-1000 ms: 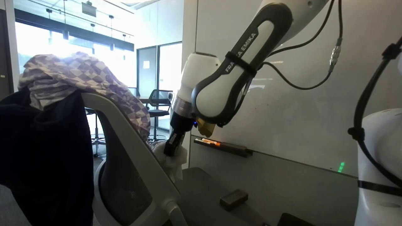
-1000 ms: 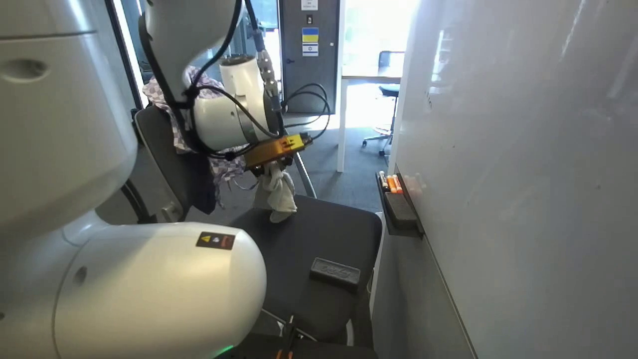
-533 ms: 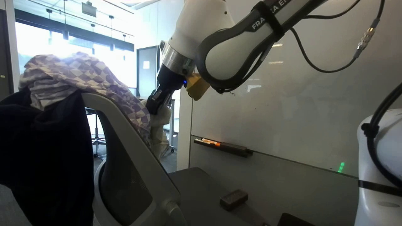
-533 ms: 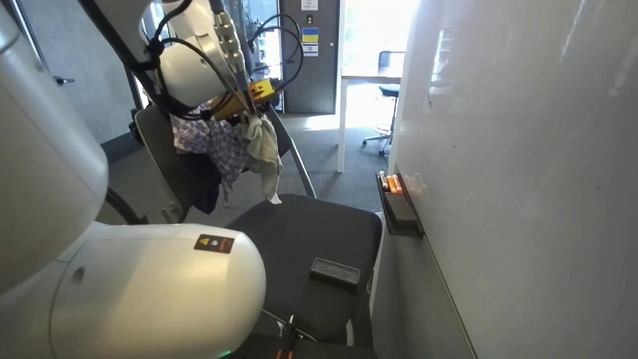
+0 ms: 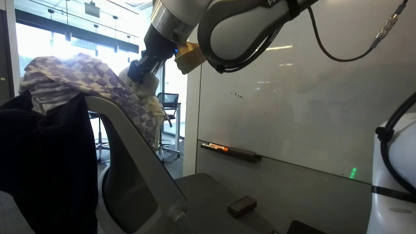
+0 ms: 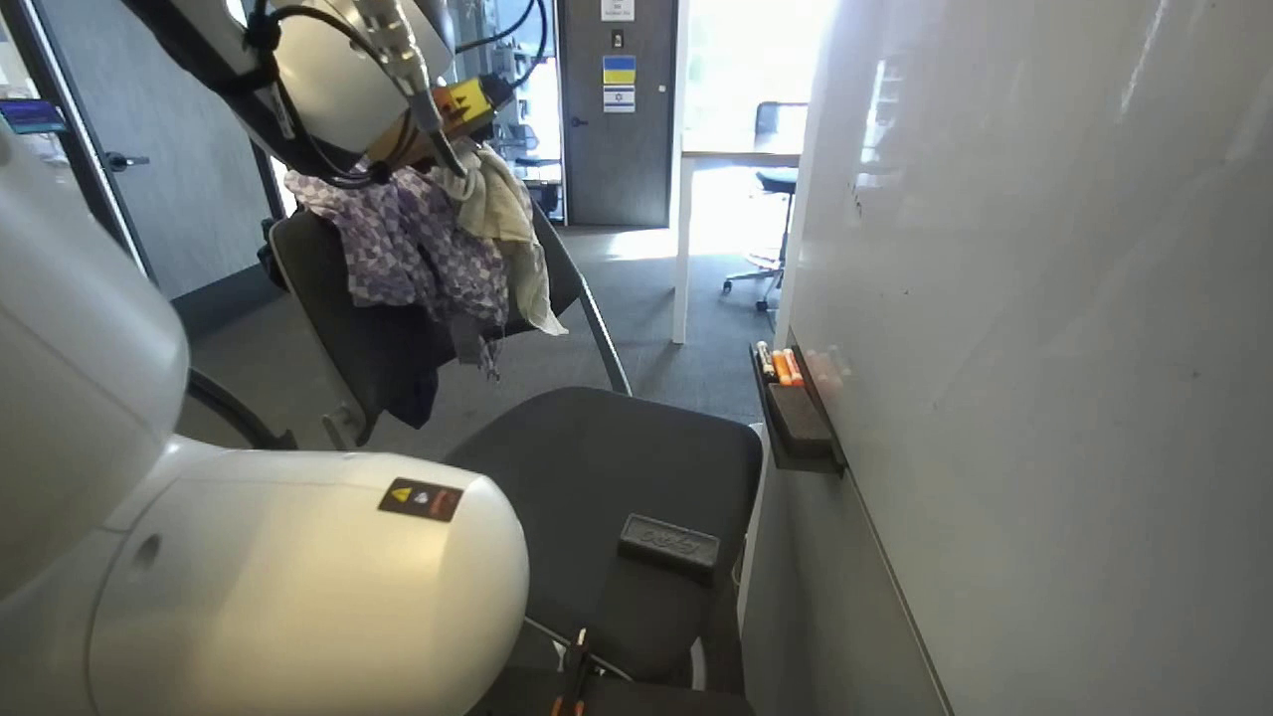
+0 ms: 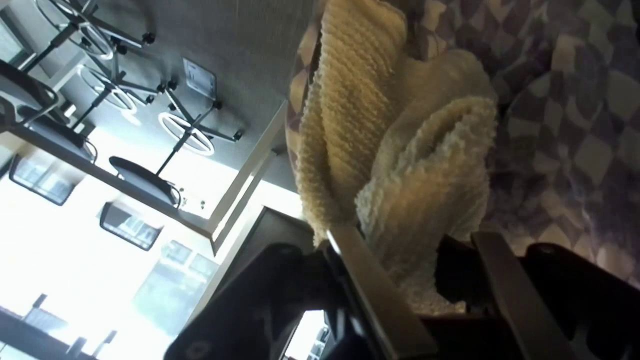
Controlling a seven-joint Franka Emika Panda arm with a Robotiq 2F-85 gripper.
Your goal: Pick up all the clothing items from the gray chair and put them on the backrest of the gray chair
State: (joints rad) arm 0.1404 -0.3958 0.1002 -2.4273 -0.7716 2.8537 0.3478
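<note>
1 whiteboard (image 6: 1034, 288) and wheeled chairs (image 7: 142, 179) mark an office.

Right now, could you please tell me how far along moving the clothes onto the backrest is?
Done: the checkered garment and the dark garment hang over the backrest. In hand: the gripper holds the cream cloth in front of the backrest. Remaining: probably draping that cloth over the top and letting go. An eraser lies on the seat; the arm hides part, so I can't rule out more clothing there.

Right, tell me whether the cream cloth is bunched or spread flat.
Bunched: in the wrist view the cream cloth is gathered into thick folds at the gripper, and in both exterior views the rest droops below it.
</note>
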